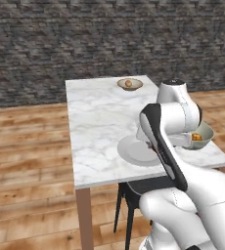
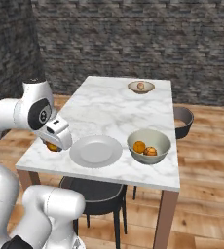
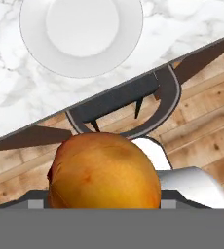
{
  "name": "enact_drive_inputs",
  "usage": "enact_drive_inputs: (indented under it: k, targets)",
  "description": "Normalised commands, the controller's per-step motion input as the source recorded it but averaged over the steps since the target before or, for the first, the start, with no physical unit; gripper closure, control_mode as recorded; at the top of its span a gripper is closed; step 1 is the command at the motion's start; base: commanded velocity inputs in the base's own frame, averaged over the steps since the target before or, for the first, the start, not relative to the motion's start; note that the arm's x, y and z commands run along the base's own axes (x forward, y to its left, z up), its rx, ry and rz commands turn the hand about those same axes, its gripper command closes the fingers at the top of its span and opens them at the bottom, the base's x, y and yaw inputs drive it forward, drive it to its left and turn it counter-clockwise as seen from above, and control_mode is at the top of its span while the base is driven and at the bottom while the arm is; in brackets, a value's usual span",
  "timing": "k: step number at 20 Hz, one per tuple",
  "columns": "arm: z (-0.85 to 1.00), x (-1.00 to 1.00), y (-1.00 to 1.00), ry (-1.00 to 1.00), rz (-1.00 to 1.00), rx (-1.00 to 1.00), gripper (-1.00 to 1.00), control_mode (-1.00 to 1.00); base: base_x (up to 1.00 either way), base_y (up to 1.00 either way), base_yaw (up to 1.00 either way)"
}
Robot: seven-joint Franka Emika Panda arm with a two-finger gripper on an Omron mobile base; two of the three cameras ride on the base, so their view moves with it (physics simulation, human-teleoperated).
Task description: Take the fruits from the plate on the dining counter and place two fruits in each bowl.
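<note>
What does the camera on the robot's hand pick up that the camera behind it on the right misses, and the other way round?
The hand view alone looks straight down on the dark chair tucked under the counter edge, with the orange fruit large between the gripper's fingers.

The right base view alone shows the near bowl with two fruits, the far bowl with one, and a dark stool beyond the table.

Both show the bare plate, the marble dining counter and the held fruit.

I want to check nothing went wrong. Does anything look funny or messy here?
Nothing is spilled or broken. The plate is bare, the near bowl holds two fruits, the far bowl one, and the end effector grips the last orange fruit.
</note>
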Motion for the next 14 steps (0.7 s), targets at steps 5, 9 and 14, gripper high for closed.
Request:
enact_drive_inputs:
  k: [5,9,14]
  targets:
    - [0.00,-0.53,-0.26,0.12,0.04,-0.09,1.00,-1.00,0.00,0.00,0.00]
    - [-0.03,0.00,-0.59,0.00,0.08,0.00,1.00,-1.00,0.00,0.00,0.00]
    - [0.00,0.00,-0.04,0.00,0.00,0.00,1.00,-1.00,0.00,0.00,0.00]
